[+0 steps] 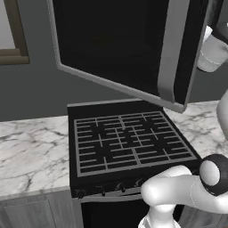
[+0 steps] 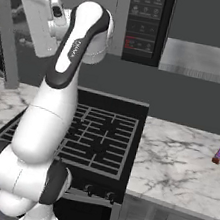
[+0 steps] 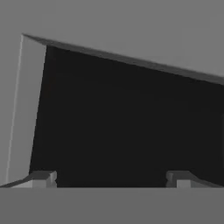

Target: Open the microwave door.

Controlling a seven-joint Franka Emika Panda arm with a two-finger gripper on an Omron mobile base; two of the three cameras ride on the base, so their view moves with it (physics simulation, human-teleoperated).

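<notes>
Flat, even rendered light falls with no clear source. The white-and-grey marble counter is bright and low in detail; the dark glass microwave door shows no glare. Shadows are faint. The hand view looks dim and soft, with blocky edges.

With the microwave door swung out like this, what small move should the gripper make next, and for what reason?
Probably a small push further along the door's swing, if more opening is wanted. In the left base view the microwave door already stands swung out over the stove, its handle free. The gripper is open, holds nothing, and faces a dark panel close ahead; contact cannot be told.
</notes>
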